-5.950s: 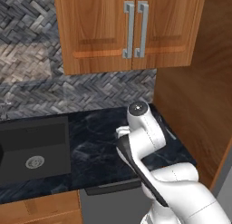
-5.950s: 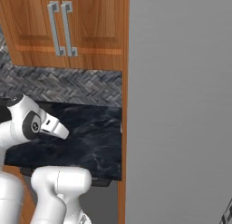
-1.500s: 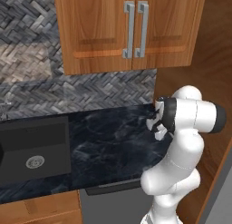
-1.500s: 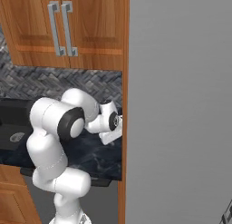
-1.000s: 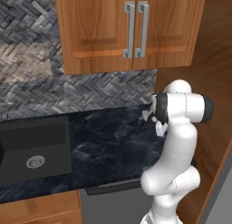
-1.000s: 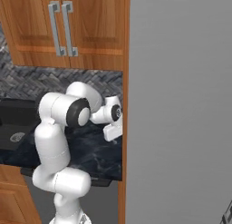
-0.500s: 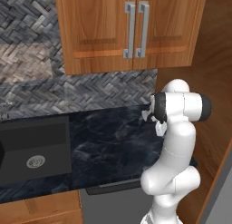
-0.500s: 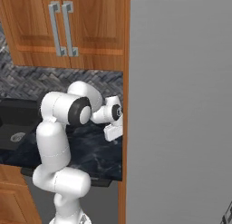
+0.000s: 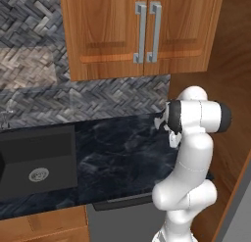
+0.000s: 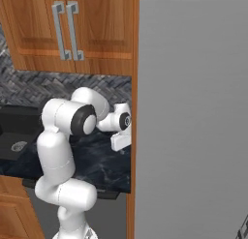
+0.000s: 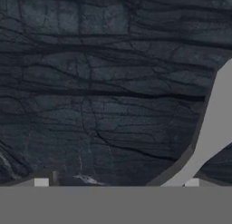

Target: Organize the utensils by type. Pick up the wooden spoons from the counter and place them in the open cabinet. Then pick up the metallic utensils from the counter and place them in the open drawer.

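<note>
Gripper point(image 11: 116, 184) is seen with jaws spread wide, a grey utensil partly between them, above the counter point(image 11: 99, 91), black marble with pale veins. From the left base view a closed wooden cabinet point(image 9: 142, 30), bar-handled, and a dark sink point(image 9: 34, 160) are noted.

Black veined counter point(image 9: 117, 157), sink point(image 9: 34, 162) set in left.

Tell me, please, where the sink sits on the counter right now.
In the left base view the sink is set into the left end of the black counter, below the herringbone backsplash and well left of the arm.
</note>
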Robot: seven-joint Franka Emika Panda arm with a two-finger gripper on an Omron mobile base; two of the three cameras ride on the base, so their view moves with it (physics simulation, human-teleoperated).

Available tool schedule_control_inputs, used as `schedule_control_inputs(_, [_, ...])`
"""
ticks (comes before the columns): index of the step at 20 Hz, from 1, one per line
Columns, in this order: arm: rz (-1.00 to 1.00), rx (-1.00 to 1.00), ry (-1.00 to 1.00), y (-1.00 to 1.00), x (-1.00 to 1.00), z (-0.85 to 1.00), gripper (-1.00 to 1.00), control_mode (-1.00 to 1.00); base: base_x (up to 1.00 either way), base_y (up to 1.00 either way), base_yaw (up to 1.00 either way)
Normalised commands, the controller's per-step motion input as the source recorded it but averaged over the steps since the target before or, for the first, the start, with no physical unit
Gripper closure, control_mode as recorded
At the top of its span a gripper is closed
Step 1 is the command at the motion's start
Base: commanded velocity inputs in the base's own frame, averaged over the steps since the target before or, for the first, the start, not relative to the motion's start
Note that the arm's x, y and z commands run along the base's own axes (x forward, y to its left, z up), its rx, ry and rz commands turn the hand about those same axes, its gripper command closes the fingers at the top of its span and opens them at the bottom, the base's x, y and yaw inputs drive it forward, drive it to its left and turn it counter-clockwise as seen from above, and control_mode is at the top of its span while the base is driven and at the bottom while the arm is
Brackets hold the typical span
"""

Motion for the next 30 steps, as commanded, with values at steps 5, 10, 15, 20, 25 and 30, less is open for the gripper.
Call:
schedule_control_inputs(5, [0.00,0.16,0.03,0.33,-0.43,-0.10,-1.00,-1.00,0.00,0.00,0.00])
schedule_control_inputs(10, [0.00,0.07,0.01,0.44,-0.36,-0.03,-1.00,-1.00,0.00,0.00,0.00])
schedule_control_inputs(15, [0.00,0.00,0.00,0.52,-0.32,-0.04,-1.00,-1.00,0.00,0.00,0.00])
schedule_control_inputs(20, [-0.03,-0.05,0.00,0.08,-0.01,-0.02,-1.00,-1.00,0.00,0.00,0.00])
schedule_control_inputs(25, [-0.10,-0.01,0.00,0.00,0.00,-0.16,-1.00,-1.00,0.00,0.00,0.00])
schedule_control_inputs(30, [-0.07,0.01,0.00,-0.01,0.01,-0.29,1.00,-1.00,0.00,0.00,0.00])
